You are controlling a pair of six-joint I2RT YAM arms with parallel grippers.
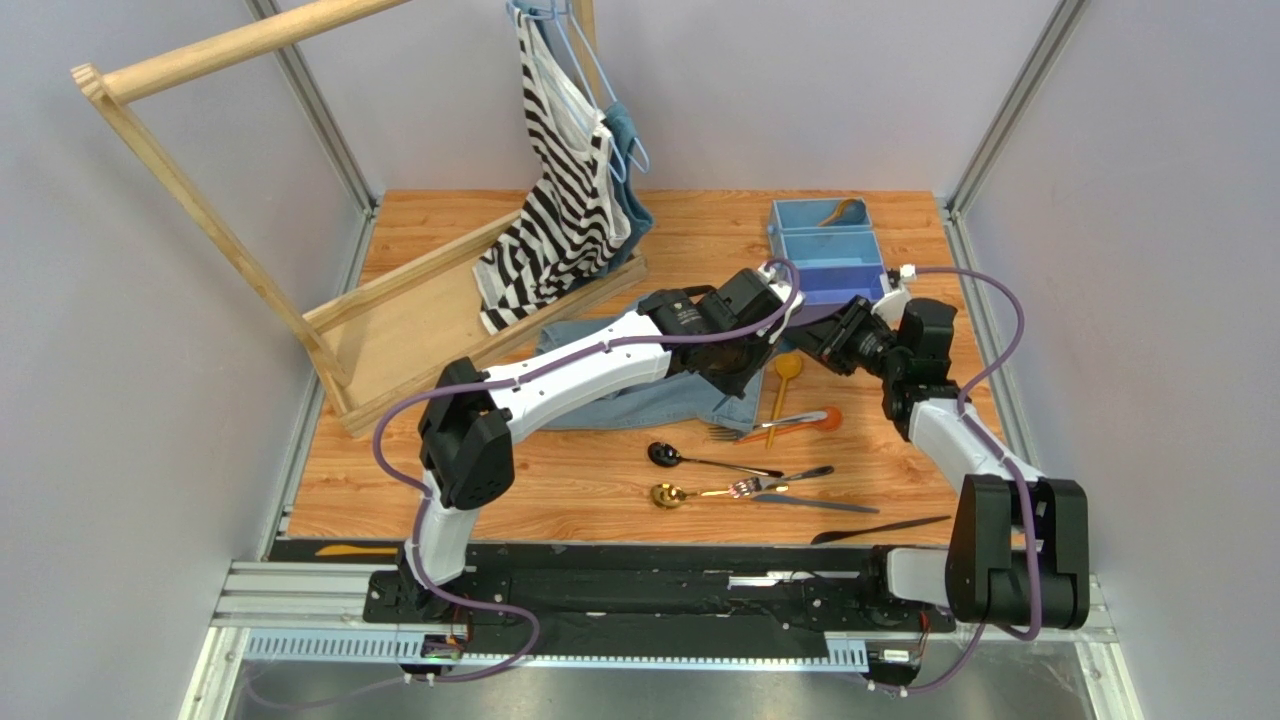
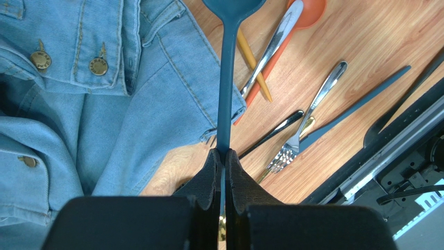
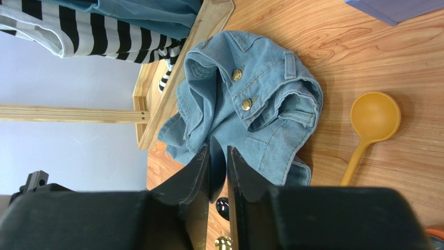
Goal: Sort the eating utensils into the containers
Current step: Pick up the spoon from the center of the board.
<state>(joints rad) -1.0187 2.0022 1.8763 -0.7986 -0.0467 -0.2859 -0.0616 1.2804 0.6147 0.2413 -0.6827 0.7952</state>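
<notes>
Pinching the handle of a dark blue spoon between tightly closed jaws, the left gripper hangs above the edge of a denim jacket. The spoon's long axis runs straight out ahead of the fingers, bowl farthest from them. It crosses above loose cutlery on the wooden table: an orange spoon ahead, with a silver fork and a dark knife ahead and to the right.

The light blue tray is absent from the left wrist view. From overhead it sits near the gripper, on the side away from the loose cutlery and farther from the arm bases. The held spoon appears to point towards its destination.

The right gripper has its jaws almost together with a thin slit between them and the spoon's bowl in it. It faces the jacket, with a yellow spoon off to its right. Both wrists are close to the tray, and both grippers hold the spoon.
</notes>
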